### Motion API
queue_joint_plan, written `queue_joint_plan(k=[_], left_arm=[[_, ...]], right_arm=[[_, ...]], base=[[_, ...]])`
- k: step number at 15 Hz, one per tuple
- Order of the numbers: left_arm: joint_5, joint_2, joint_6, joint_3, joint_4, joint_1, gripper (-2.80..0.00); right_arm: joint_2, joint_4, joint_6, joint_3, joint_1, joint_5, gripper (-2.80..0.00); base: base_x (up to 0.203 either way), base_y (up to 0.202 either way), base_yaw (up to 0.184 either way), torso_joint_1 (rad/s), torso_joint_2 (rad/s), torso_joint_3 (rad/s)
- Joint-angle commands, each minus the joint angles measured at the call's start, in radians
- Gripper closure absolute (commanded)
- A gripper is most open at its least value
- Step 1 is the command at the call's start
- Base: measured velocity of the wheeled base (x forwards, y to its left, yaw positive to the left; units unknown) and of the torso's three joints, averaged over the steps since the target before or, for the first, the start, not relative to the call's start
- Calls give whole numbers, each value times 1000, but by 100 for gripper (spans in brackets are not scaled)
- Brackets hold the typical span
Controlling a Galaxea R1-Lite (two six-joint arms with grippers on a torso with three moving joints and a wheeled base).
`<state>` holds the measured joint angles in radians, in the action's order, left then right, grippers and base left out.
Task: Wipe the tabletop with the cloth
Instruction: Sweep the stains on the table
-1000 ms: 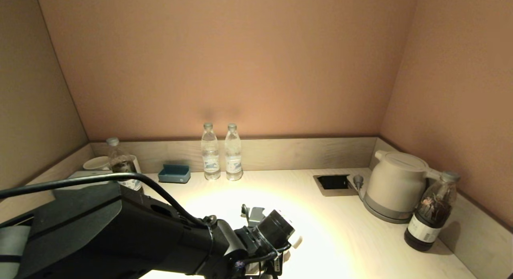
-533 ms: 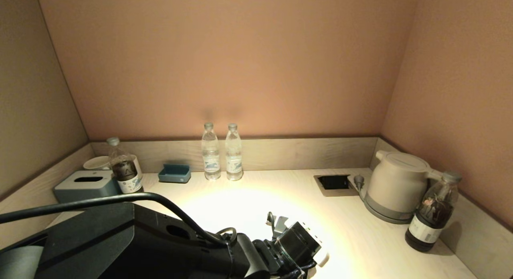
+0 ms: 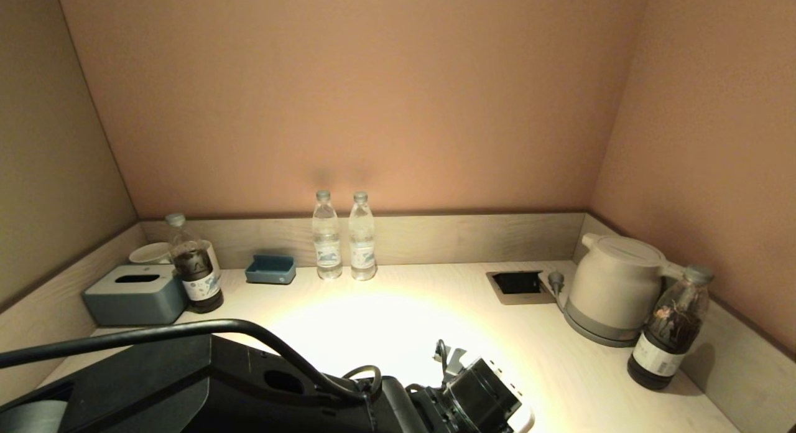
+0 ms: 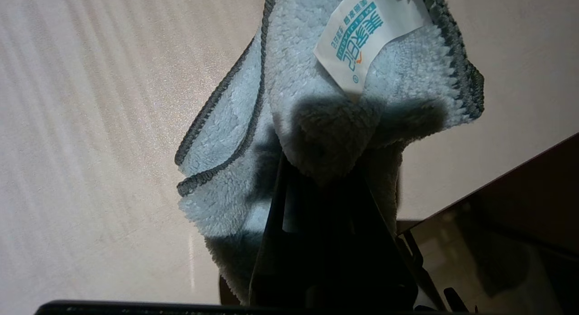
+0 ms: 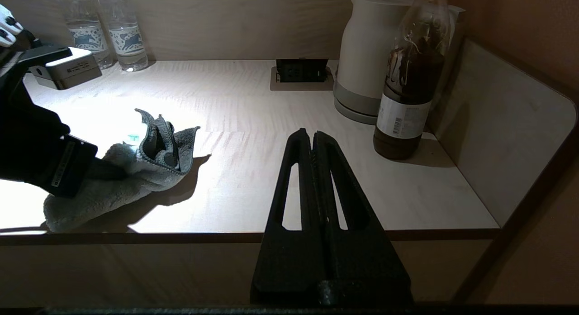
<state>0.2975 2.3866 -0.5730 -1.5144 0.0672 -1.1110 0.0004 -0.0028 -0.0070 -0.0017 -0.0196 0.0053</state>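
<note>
Left wrist: end effector point(image 4: 332, 170) clamping cloth point(image 4: 316, 116)

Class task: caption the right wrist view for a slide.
Left claw presses the cloth on the tabletop; right claw shut, idle off the edge.

The head camera is looking down over the desk point(image 3: 559, 358); the left wrist camera is hovering close above it, while the right one is facing across its front edge.
</note>
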Motion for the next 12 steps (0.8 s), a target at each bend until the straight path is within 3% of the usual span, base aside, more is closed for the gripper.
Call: queue_joint_plan(k=[1, 9, 12], left_arm=[[8, -4, -8, 13, 5, 2, 0], [22, -53, -94, 123, 91, 73, 0], [61, -109, -137, 181, 132, 152, 0]], right_arm=[[1, 0, -1, 0, 0, 1, 0], [1, 0, -1, 2, 0, -1, 0], [1, 0, -1, 2, 0, -1, 0]], base=[[0, 0, 0, 0, 0, 0], [0, 0, 0, 0, 0, 0], [0, 0, 0, 0, 0, 0]])
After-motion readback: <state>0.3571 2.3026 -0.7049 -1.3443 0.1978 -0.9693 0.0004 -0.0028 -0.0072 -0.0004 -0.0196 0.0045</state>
